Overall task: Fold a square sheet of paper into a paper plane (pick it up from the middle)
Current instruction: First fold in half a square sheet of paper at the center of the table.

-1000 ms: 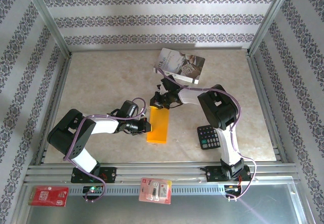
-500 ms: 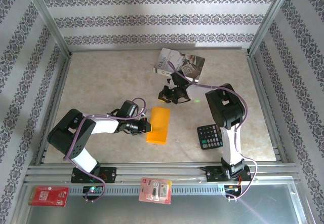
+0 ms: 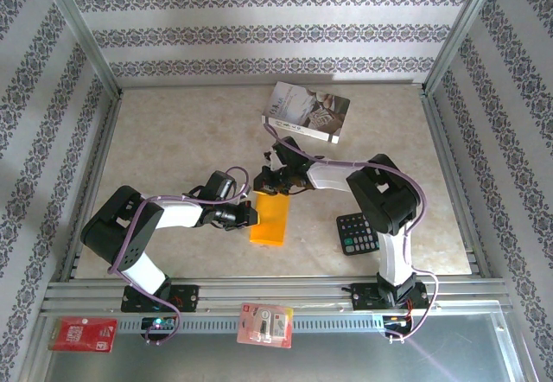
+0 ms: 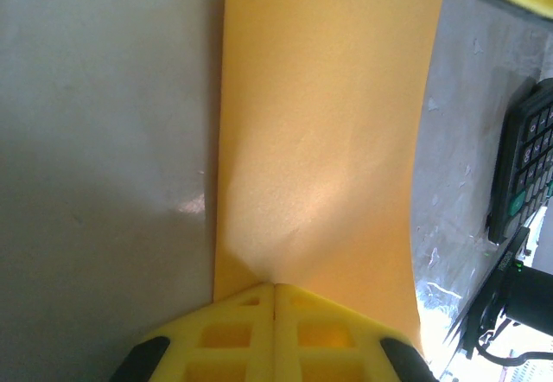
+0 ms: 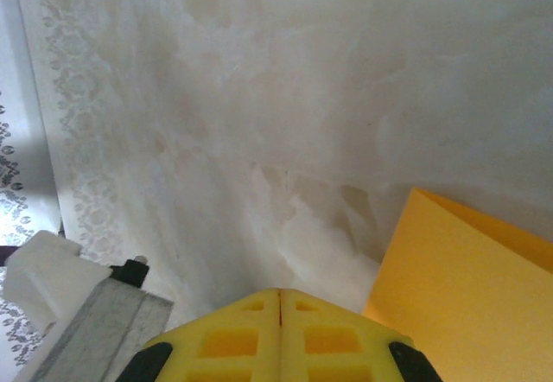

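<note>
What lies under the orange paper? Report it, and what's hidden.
The orange paper, folded to a rectangle, lies flat on the marbled table, which shows along its edges. The patch directly beneath is covered, so anything there cannot be seen.

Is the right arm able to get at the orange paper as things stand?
Probably yes: its shut end effector sits right beside the paper's far corner, with nothing between them.
</note>
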You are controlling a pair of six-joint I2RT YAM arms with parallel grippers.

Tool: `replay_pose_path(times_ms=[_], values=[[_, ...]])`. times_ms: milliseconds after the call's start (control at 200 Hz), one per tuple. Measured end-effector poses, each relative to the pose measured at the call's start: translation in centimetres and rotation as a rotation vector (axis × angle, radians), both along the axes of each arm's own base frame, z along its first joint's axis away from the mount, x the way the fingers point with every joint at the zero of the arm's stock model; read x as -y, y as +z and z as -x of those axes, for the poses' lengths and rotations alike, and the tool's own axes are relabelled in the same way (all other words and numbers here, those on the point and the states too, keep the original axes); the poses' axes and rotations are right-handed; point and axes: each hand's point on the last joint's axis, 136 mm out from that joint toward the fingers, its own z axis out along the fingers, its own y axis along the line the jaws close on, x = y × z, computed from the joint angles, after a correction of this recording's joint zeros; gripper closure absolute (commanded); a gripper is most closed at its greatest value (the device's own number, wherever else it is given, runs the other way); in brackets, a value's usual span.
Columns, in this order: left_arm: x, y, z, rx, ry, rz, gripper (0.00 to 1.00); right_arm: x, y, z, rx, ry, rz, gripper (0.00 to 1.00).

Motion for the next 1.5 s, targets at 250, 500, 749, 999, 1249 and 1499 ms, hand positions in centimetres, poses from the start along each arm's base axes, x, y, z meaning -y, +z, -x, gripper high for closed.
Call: replay_pose_path(times_ms=[250,500,749,999,1249,1499], values=[[0.0,0.1,0.0,-0.005,0.0,-0.005,0.99,0.5,-2.2,0.1,-0.038,-0.008,0.023,1.0],[-0.1,0.8,-0.2,-0.007,0.011,-0.026,0.71,0.6,-2.3,0.1,-0.03,-0.003,0.015,1.0],[-0.4,4.4,-1.7,0.07,0.054,0.002,0.8,0.6,-2.3,0.2,-0.018,0.016,0.003,1.0],[0.2,4.8,-4.2,0.066,0.108,0.035,1.0,0.6,-2.3,0.1,-0.015,0.019,-0.009,1.0],[0.5,2.1,-4.9,0.007,0.122,0.014,1.0,0.6,-2.3,0.1,-0.015,0.02,-0.01,1.0],[0.5,0.5,-4.8,-0.027,0.12,-0.004,1.0,0.6,-2.3,0.1,-0.015,0.019,-0.01,1.0]])
